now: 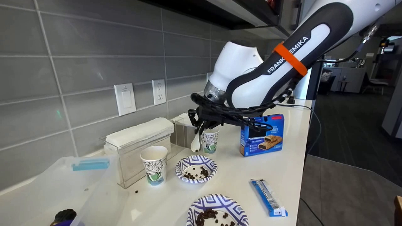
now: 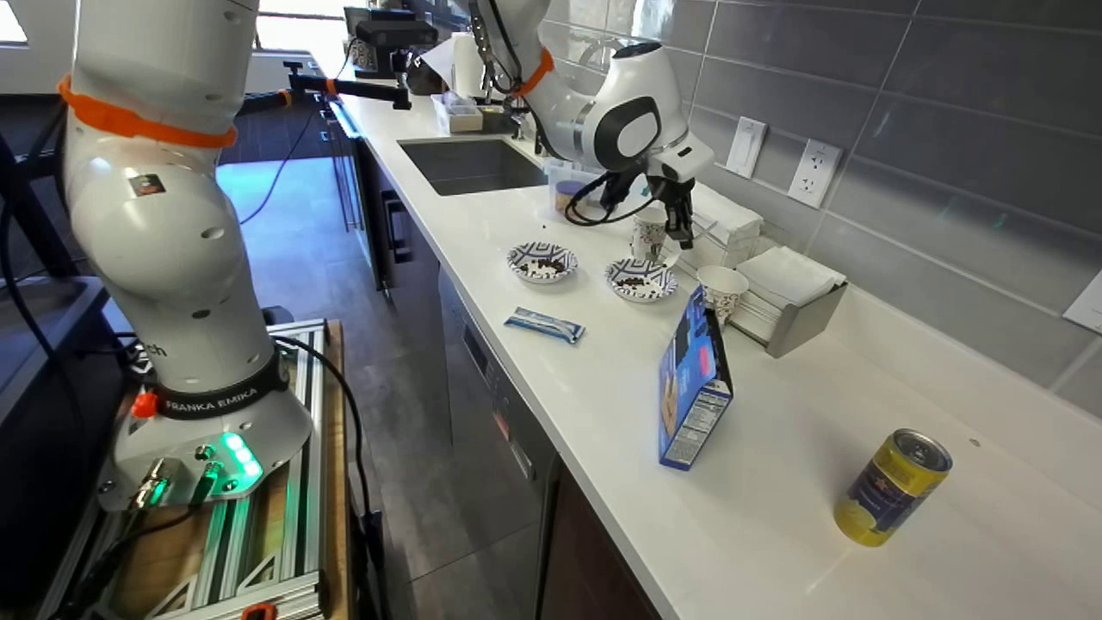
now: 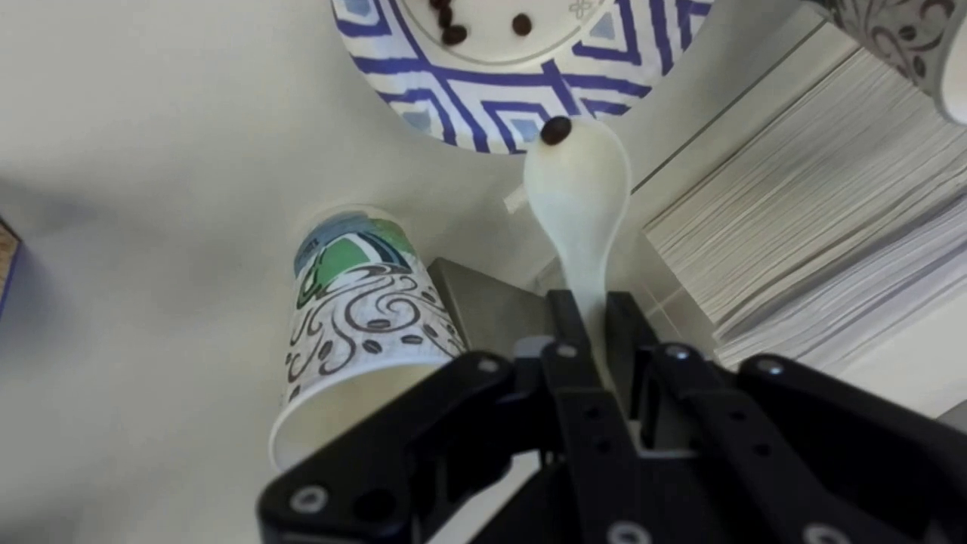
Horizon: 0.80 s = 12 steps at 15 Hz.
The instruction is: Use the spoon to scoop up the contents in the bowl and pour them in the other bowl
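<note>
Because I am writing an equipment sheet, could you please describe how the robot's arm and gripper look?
The arm is glossy white with black panels and orange bands; black cables loop near the gripper. Its base carries a black collar lettered FRANKA EMIKA in white, and green lights. The gripper is black, with slim fingers and pale round screw heads.

Two bowls (image 1: pixel 195 160) (image 1: pixel 216 201), two cups (image 1: pixel 154 166) (image 1: pixel 209 142), one spoon (image 3: pixel 578 181)
</note>
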Each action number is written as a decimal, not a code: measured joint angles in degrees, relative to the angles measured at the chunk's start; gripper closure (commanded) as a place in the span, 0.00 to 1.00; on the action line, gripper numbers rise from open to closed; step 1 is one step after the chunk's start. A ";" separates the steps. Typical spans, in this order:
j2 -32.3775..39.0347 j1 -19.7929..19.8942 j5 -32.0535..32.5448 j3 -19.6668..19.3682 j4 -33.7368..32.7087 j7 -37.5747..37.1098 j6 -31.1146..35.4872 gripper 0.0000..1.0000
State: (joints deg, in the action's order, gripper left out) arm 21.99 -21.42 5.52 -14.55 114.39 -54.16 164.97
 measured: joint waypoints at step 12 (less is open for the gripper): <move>-4.04 -0.77 -0.02 2.40 0.91 -4.95 -7.14 0.97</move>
State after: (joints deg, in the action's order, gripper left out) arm 17.95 -22.19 5.50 -12.15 115.30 -59.11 157.83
